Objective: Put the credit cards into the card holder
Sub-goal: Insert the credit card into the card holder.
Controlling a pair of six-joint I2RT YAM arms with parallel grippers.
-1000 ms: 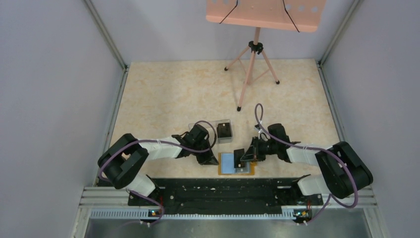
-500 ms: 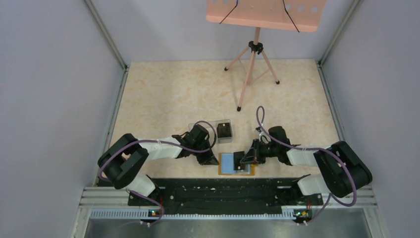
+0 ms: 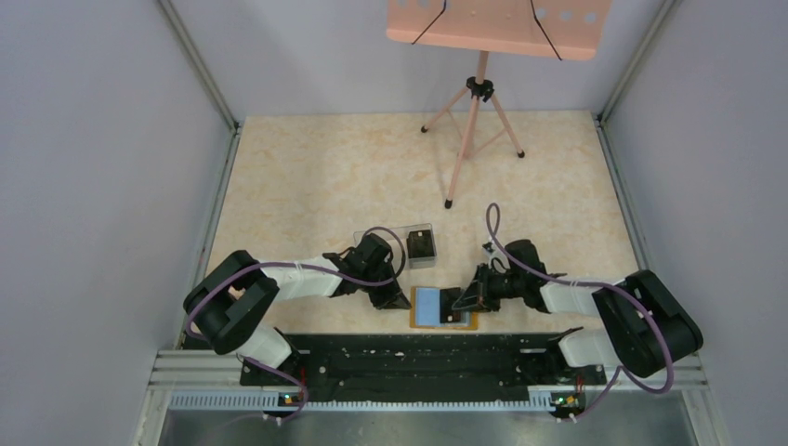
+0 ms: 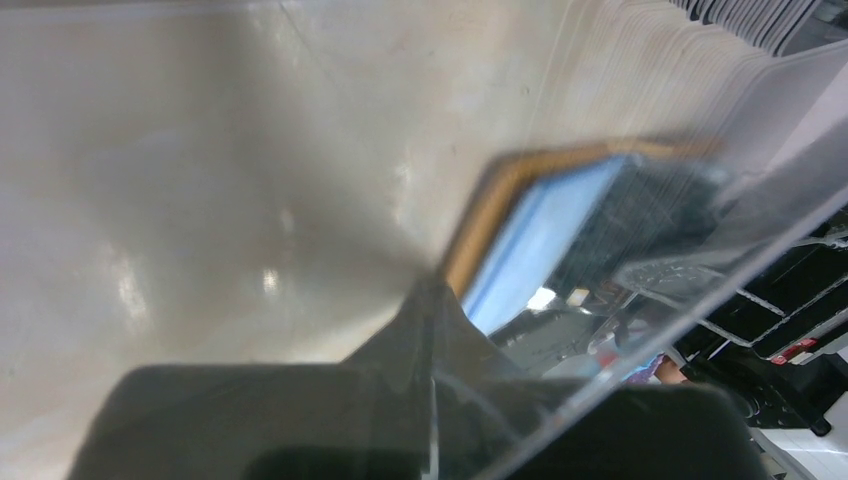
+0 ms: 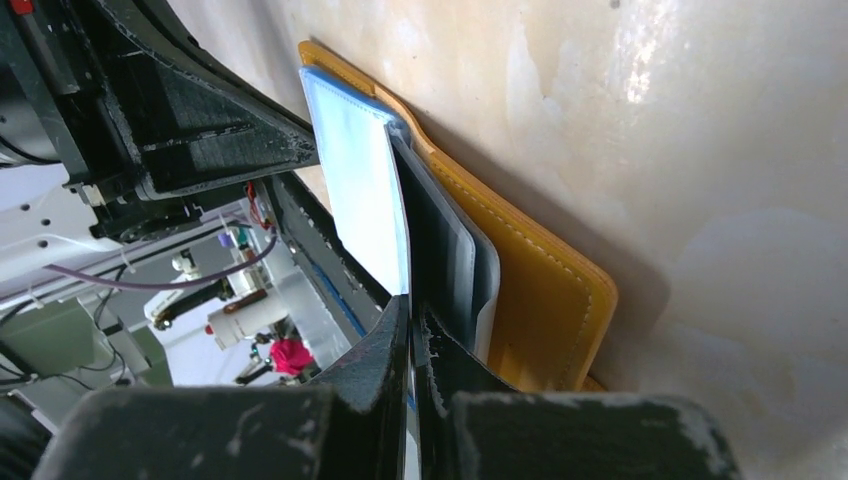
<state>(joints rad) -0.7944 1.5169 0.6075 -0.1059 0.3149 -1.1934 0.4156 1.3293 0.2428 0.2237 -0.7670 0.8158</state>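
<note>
The card holder [image 3: 444,324] lies open near the table's front edge, orange with a blue-grey inner pocket [image 3: 426,302]. My right gripper [image 3: 462,301] is shut on a dark credit card [image 3: 450,299], held low over the holder's right half. In the right wrist view the credit card [image 5: 425,230] runs edge-on from my right gripper [image 5: 411,312] in against the inner pockets of the card holder [image 5: 535,300]. My left gripper [image 3: 394,299] is shut at the holder's left edge. In the left wrist view a clear plastic sheet crosses in front of my left gripper [image 4: 432,305] and the card holder [image 4: 492,200]; I cannot tell whether it is pinched.
A clear plastic box [image 3: 390,239] stands just behind the holder with a dark stack of cards [image 3: 422,246] in its right end. A pink music stand's tripod [image 3: 476,130] stands at the back. A black rail [image 3: 409,358] runs along the near edge. Walls close in left and right.
My right gripper has turned a little and shifted slightly toward the near edge, bringing the card toward the holder's pockets. The left gripper has stayed put.
</note>
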